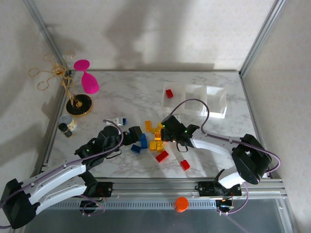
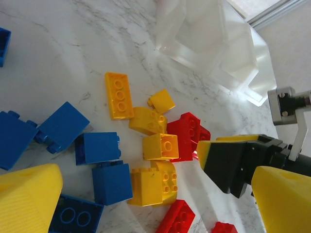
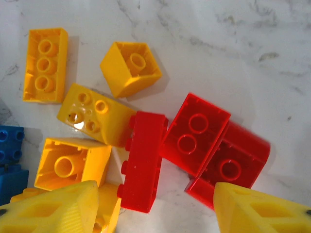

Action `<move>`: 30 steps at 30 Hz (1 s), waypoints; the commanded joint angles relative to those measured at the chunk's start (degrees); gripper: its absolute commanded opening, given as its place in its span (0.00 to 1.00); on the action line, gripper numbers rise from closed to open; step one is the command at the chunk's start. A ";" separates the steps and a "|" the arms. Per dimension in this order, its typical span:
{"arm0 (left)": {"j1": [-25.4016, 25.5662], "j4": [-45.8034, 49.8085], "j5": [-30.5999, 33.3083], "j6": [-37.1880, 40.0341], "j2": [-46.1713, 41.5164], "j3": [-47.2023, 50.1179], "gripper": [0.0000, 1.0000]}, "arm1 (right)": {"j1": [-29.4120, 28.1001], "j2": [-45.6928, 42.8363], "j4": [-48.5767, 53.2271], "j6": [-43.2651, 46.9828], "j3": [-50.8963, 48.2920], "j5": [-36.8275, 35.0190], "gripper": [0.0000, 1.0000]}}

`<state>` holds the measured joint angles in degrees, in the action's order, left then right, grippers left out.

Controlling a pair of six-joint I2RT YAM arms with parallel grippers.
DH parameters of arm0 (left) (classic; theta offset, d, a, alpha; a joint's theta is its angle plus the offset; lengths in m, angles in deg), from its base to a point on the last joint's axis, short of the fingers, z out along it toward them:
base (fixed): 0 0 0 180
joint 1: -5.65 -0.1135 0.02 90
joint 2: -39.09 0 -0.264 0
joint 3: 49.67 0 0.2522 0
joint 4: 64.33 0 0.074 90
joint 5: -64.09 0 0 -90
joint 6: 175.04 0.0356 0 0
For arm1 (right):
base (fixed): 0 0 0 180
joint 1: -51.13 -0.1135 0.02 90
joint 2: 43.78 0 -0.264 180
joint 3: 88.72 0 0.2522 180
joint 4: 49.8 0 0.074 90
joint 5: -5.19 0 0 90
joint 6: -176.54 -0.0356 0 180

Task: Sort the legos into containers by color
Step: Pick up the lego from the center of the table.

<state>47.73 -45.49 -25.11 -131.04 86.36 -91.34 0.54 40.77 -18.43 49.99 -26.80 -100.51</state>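
The legos (image 1: 153, 138) lie in a loose heap of red, yellow and blue bricks mid-table. One red brick (image 1: 168, 93) sits in the left bin of the clear containers (image 1: 204, 99), which are also seen at the top of the left wrist view (image 2: 209, 39). My right gripper (image 1: 164, 132) hangs open over the heap. Its yellow fingertips (image 3: 53, 208) straddle a long red brick (image 3: 143, 160) and two more red bricks (image 3: 197, 128) without touching them. My left gripper (image 2: 155, 194) stands wide open over blue bricks (image 2: 97, 148) and yellow bricks (image 2: 160, 145), holding nothing.
A pink ornament (image 1: 86, 77) and a gold wire stand (image 1: 77, 104) are at the back left, with a black-capped jar (image 1: 65, 127) near the left edge. Stray red bricks (image 1: 184, 165) lie toward the front. The right gripper's black finger (image 2: 233, 165) is close beside the left gripper.
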 commanded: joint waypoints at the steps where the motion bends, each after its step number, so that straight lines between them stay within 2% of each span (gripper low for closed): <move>1: 0.54 0.16 1.98 -1.40 -0.95 1.18 1.00 | -0.58 0.14 -1.81 -3.50 -1.99 0.58 0.60; 6: 0.55 0.10 2.39 -1.11 -0.44 0.81 1.00 | -0.64 2.34 -3.34 -4.09 -1.59 1.50 0.53; 18: 0.63 0.18 2.55 -0.17 1.42 0.21 1.00 | -0.83 7.94 -5.30 -3.32 1.05 1.55 0.46; 30: 0.63 -0.12 2.28 0.79 2.04 -1.25 1.00 | -0.83 7.20 -3.90 -2.61 2.02 0.25 0.28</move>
<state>47.95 -45.53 -23.49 -131.47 88.06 -90.81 0.24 49.36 -23.37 47.28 -26.10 -98.68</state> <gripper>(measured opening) 0.996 0.281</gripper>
